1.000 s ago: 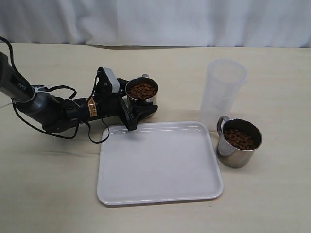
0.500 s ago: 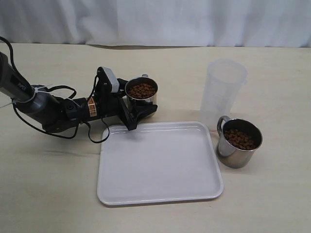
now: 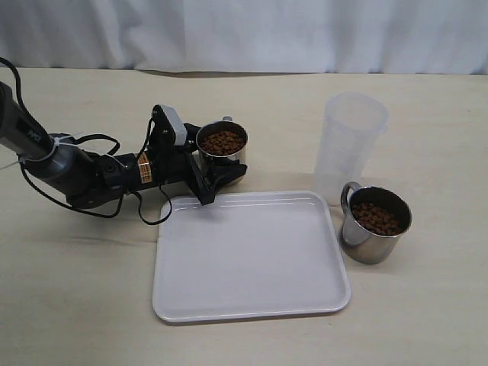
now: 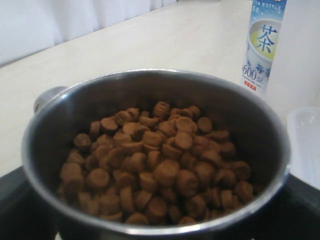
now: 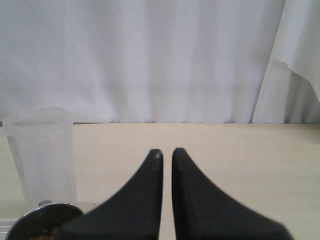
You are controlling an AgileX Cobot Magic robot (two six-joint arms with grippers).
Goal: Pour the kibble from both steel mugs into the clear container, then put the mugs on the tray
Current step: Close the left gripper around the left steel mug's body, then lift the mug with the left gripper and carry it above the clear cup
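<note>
One steel mug full of brown kibble stands on the table just behind the white tray. My left gripper lies low along the table, its black fingers pressed to both sides of this mug. The other steel mug, also holding kibble, stands to the right of the tray, in front of the empty clear container. My right gripper hangs shut and empty in the air, with the clear container and a mug rim ahead of it.
The left arm and its looping cables lie on the table to the left of the tray. A labelled tea bottle stands beyond the held mug in the left wrist view. A white curtain backs the table.
</note>
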